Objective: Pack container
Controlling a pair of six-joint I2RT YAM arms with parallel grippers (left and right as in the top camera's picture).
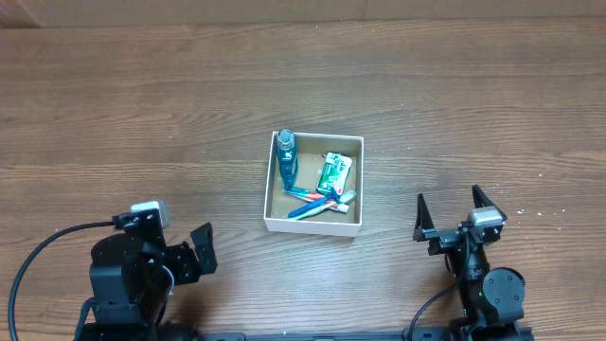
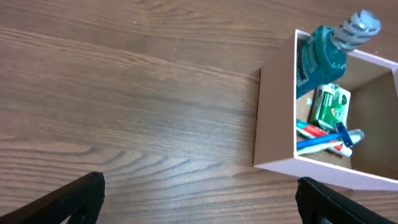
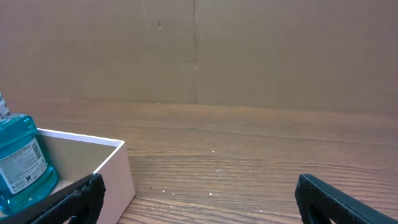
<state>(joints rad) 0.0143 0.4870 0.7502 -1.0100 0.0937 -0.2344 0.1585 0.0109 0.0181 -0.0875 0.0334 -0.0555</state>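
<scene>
Though thin-walled, a square white container (image 1: 308,226) on grained wood table (image 1: 142,114)

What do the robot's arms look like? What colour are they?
Both arms are chunky and mostly black. The left arm has a small grey box on top, and a black cable curls away from it. The right arm has a grey block too. Each arm ends in two black pointed fingers.
</scene>
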